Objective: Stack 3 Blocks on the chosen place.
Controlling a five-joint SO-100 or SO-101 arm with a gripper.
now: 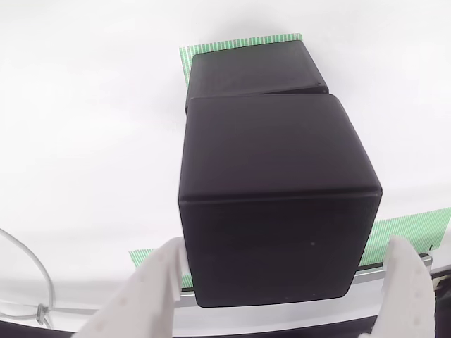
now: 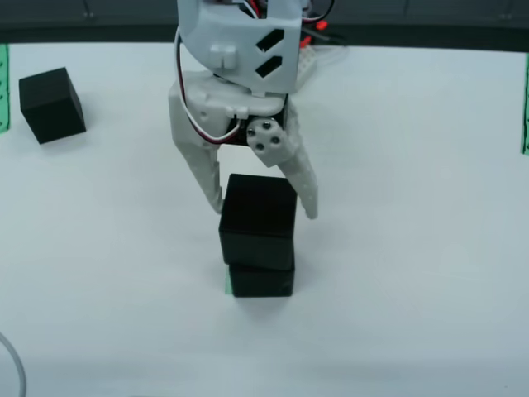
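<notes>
The gripper (image 2: 263, 207) is matte white printed plastic with two long tapering fingers (image 2: 301, 178). At its wrist's three o'clock side sits a round white hub with small dark screw holes. Red, black and white wires run along the upper body.

No text, label, brand, number or sign is showing legibly in either view. The matte black cube faces (image 1: 275, 176) are showing only plain, unmarked surfaces, the flat green patch (image 1: 239, 44) is showing only fine white stripes rather than letters, and the white plastic arm housing (image 2: 240, 41) is showing only cut-out slots and screw holes, nothing that reads as writing.
</notes>
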